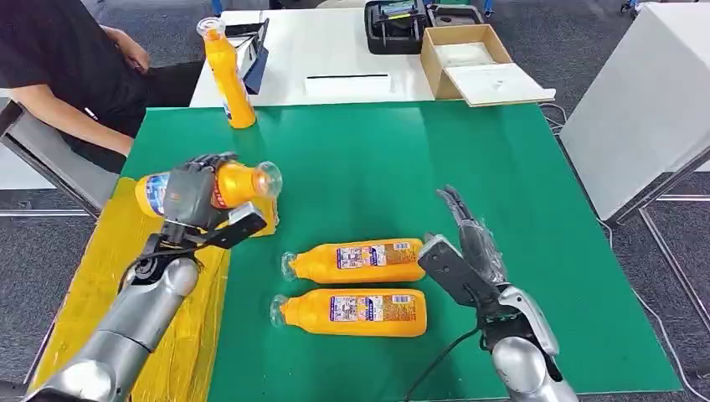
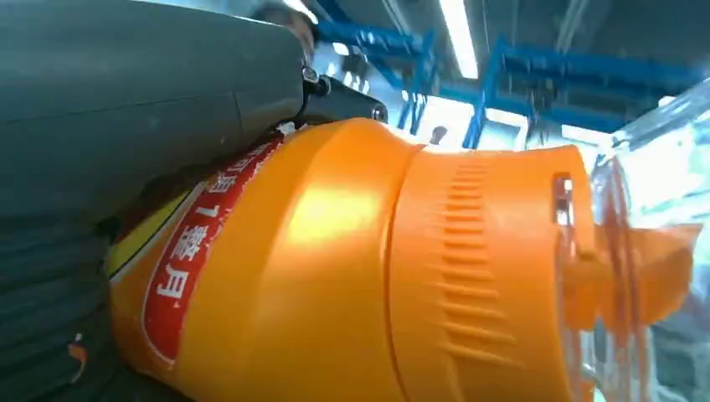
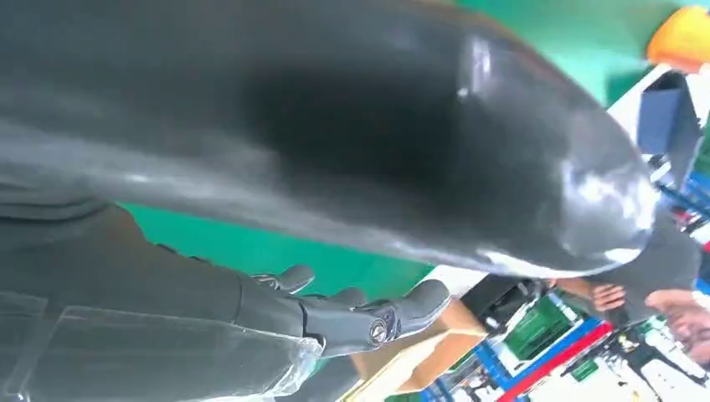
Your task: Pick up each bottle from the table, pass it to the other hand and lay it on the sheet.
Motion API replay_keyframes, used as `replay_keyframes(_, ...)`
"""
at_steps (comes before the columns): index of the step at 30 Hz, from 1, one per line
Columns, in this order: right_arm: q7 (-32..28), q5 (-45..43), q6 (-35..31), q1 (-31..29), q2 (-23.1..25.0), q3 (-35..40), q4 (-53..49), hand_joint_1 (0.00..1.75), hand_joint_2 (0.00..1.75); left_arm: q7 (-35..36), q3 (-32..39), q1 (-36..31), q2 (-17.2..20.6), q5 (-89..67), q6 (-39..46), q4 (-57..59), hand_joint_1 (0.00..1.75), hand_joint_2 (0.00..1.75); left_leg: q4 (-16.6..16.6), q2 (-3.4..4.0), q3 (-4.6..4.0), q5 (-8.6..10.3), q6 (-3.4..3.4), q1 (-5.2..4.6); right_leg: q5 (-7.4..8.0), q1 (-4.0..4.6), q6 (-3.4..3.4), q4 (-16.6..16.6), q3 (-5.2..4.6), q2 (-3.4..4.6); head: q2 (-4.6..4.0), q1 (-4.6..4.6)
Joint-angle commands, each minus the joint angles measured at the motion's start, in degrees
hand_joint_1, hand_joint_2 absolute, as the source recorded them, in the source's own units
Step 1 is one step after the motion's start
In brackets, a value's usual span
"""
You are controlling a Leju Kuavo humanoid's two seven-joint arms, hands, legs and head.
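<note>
bottle [image 1: 219, 189] in the left hand [image 1: 194, 199] is the thing at risk here: the fingers [image 1: 201, 167] wrap its labelled middle and hold it on its side in the air, clear cap toward the centre of the tabletop [image 1: 502, 167], base out over the yellow sheet [image 1: 92, 285]. in the left wrist view the orange shoulder and ribbed neck stick well out past the grip, so most of the smooth plastic is unsupported. i judge the wrap to be fairly firm, but a slick round body could roll or slide in it if the arm tilts while lowering.

the drop looks high. opening the fingers from this height would likely let the bottle bounce or roll, perhaps off the sheet's edge onto the green or toward the tabletop's left side where a person [image 1: 75, 67] sits close. lowering until it rests before letting go seems safer.

the right hand [image 1: 469, 243] hangs with fingers stretched out and holding nothing, just beside the base ends of two bottles lying on the green: the nearer lying bottle [image 1: 352, 312] and the farther lying bottle [image 1: 356, 261], side by side and close together. a careless reach for one could nudge the other and send it rolling. an upright bottle [image 1: 228, 75] stands at the far edge, narrow and tall, easy to topple with a sideways touch.
</note>
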Motion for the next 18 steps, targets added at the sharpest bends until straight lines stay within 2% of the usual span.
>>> replay_keyframes(1,-0.7,-3.2,0.3,-0.6,-5.0,-1.9,0.3,0.0,0.0,-2.3,-9.3,-1.4,-0.5,0.0,0.8,18.6,1.75,1.75,-0.1,-0.07,0.47,-0.09,-0.1,-0.08,-0.13,-0.06,0.01,-0.1,0.47,-0.22,0.0,-0.02)
replay_keyframes(5,-1.4,-4.6,0.6,-2.4,-5.6,-0.8,2.3,0.0,0.0,-2.1,-11.7,-1.4,-1.9,-0.5,1.0,23.5,1.75,1.75,0.0,-0.12,0.51,-0.15,-0.11,-0.07,-0.18,-0.06,0.01,0.0,0.57,-0.32,0.0,-0.02)
replay_keyframes(10,-1.6,-4.6,0.0,-1.7,-5.8,-0.1,2.2,0.0,0.0,-2.5,-12.1,-1.0,-1.9,-0.2,2.1,24.6,1.75,1.75,-0.1,0.02,0.24,-0.09,-0.05,-0.03,-0.06,-0.03,0.0,-0.1,0.28,-0.09,0.0,-0.04)
replay_keyframes(16,-1.4,-3.7,-1.2,0.0,-5.0,0.6,2.2,0.0,0.0,-1.3,-12.4,-1.2,-1.2,0.0,3.2,26.9,1.75,1.75,0.0,-0.07,0.57,-0.2,-0.17,-0.02,-0.19,0.01,-0.01,0.0,0.63,-0.32,0.0,-0.04)
replay_keyframes(17,-1.5,-3.5,-1.5,0.3,-4.9,0.6,2.2,0.0,0.0,-0.9,-12.2,-1.0,-0.9,0.1,3.7,27.5,1.75,1.75,0.1,-0.08,0.85,-0.34,-0.27,-0.02,-0.32,0.02,-0.01,0.0,0.95,-0.48,0.0,-0.04)
replay_keyframes(18,-1.7,-3.3,-1.7,0.7,-4.9,0.6,2.2,0.0,0.0,-0.9,-11.9,-0.7,-0.6,0.3,4.5,28.0,1.75,1.75,-0.1,0.03,0.5,-0.14,-0.14,-0.02,-0.09,0.0,-0.02,-0.1,0.5,-0.14,0.0,-0.02)
